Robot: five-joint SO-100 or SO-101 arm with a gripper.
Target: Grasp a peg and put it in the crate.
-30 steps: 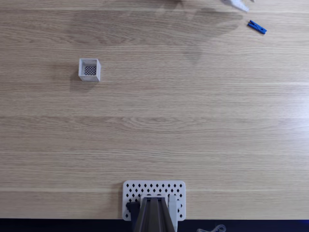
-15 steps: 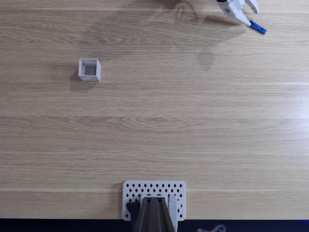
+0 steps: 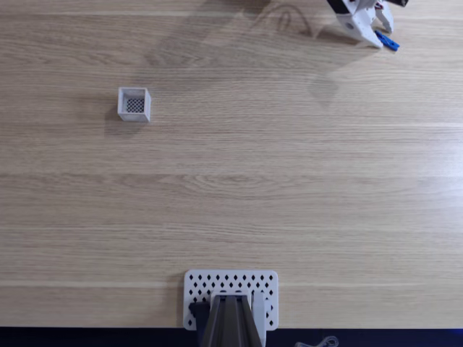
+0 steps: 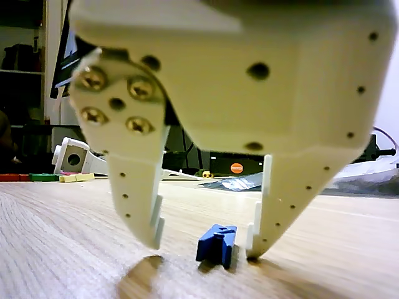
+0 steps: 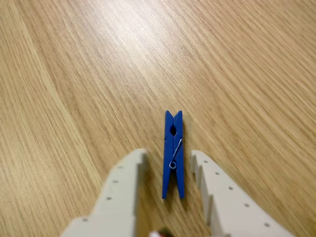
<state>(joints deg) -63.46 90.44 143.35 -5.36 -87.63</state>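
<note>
A light wood-grain table (image 3: 231, 181) is filling the fixed view, with soft shadows lying across its top edge and glare brightening its right side. A white perforated plate (image 3: 231, 288) is sitting at its near edge. In the other view, dark shelving (image 4: 22, 93) is standing behind small coloured blocks (image 4: 43, 177).

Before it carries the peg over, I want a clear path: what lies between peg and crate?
Bare wood in the fixed view: peg, crate, table.
</note>
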